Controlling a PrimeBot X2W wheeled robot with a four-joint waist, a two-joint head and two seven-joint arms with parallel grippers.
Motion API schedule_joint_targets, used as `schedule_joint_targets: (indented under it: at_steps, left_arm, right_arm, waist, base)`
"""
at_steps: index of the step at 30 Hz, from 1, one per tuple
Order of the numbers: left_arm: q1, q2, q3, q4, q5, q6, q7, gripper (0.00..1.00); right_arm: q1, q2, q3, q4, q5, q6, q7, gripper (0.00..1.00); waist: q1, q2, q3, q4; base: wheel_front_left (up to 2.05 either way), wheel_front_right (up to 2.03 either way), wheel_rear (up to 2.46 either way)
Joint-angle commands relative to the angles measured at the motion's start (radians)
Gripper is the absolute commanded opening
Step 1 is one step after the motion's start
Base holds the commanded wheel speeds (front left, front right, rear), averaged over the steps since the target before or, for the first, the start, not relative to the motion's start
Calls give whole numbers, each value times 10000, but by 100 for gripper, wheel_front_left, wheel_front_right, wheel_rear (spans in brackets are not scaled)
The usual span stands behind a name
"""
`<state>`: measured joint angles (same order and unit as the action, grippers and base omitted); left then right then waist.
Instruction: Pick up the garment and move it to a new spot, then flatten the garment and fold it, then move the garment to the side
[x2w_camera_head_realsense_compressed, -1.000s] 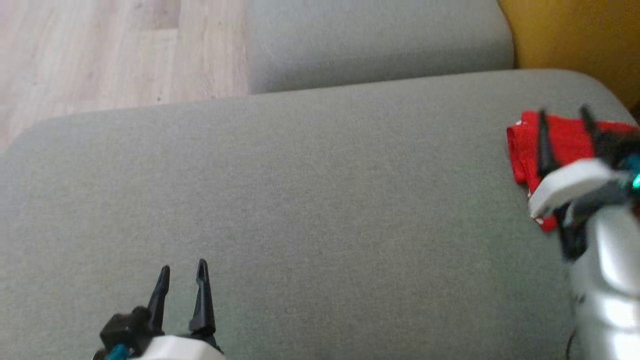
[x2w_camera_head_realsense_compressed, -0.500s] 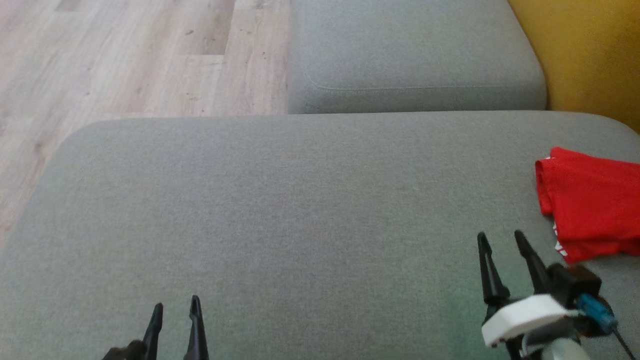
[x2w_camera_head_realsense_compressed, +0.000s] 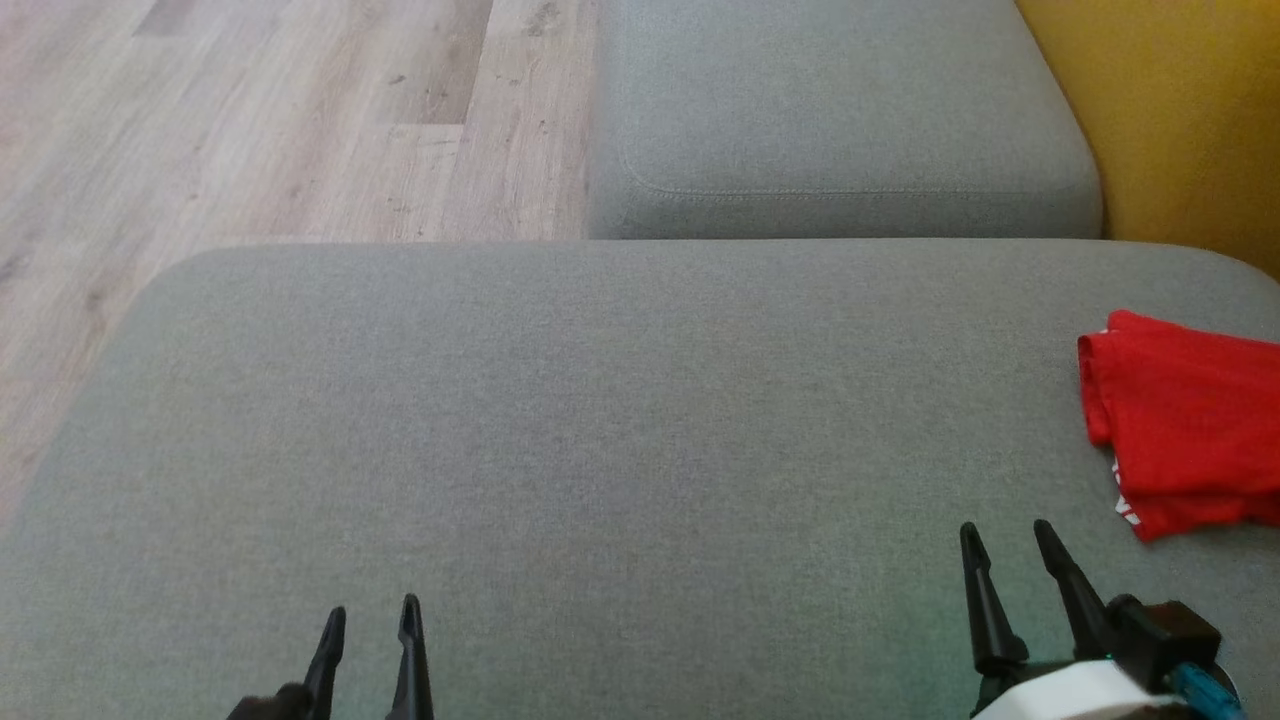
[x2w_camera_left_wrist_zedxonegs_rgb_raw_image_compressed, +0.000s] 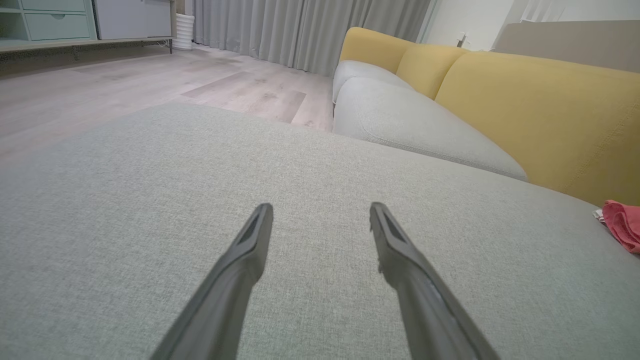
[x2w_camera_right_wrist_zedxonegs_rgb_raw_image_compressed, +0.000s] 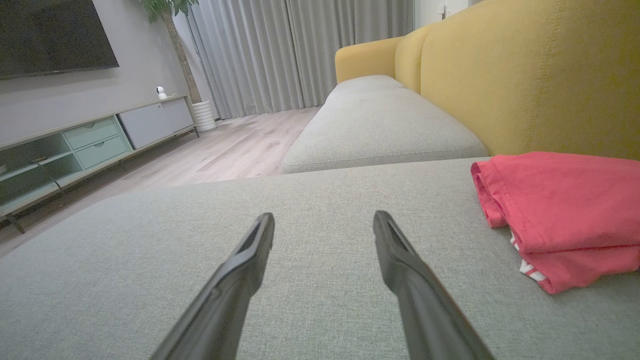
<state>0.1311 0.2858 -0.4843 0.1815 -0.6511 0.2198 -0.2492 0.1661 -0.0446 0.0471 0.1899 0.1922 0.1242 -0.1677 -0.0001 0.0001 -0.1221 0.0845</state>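
Since a second ago the right tool (x2w_camera_head_realsense_compressed: 1005, 530) has drawn back off the red garment (x2w_camera_head_realsense_compressed: 1190, 420) and now sits at the lower right of the head view, clear of the cloth. The head camera has shifted too.

Largest is the grey seat cushion (x2w_camera_head_realsense_compressed: 600, 420), a broad pad of woven fabric with rounded corners. Its surface lies flat and bare from its left edge across to the garment. A second grey cushion (x2w_camera_head_realsense_compressed: 840, 100) butts against it at top centre, with a stitched seam running near its front edge. The yellow upholstered backrest (x2w_camera_head_realsense_compressed: 1180, 120) takes the upper right corner, and the pale wood-plank floor (x2w_camera_head_realsense_compressed: 250, 120) the upper left.

The garment is folded into a rough rectangle with a soft rolled left edge, and a sliver of white print shows at its lower corner. It rests on the seat cushion at the right edge of the frame, near the backrest.

The right tool's two dark tapered fingers stand spread wide with nothing between them, near the garment's lower left corner but apart from it. At the lower left, the left tool (x2w_camera_head_realsense_compressed: 372, 607) is likewise spread and holds nothing, well apart from the garment.
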Motion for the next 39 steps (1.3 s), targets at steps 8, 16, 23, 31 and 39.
schedule_joint_targets:
  at_steps: [8,16,23,31,39]
  left_arm:
    - [-555,-3,422,-127,79,-35,-124,100]
    - [-632,-33,422,-117,135,-80,-125,100]
    - [85,-157,-16,463,38,-111,32,0]
    - [-67,-287,353,464,-598,-322,250,0]
    - [-213,-401,678,494,-1150,-518,443,0]
  right_arm:
    - [-108,-57,203,-600,-2,65,-6,100]
    - [-105,-57,236,-562,113,65,10,100]
    - [175,4,46,258,153,-2,11,0]
    - [-6,-41,-10,266,1111,3,151,0]
    - [-176,-76,-62,291,1935,7,277,0]
  waist:
    - [1,-1,35,-65]
    - [1,-1,81,-58]
    - [1,-1,111,-59]
    - [1,-1,184,-110]
    - [1,-1,248,-154]
  base:
    - [0,0,0]
    - [0,0,0]
    - [0,0,0]
    - [0,0,0]
    - [0,0,0]
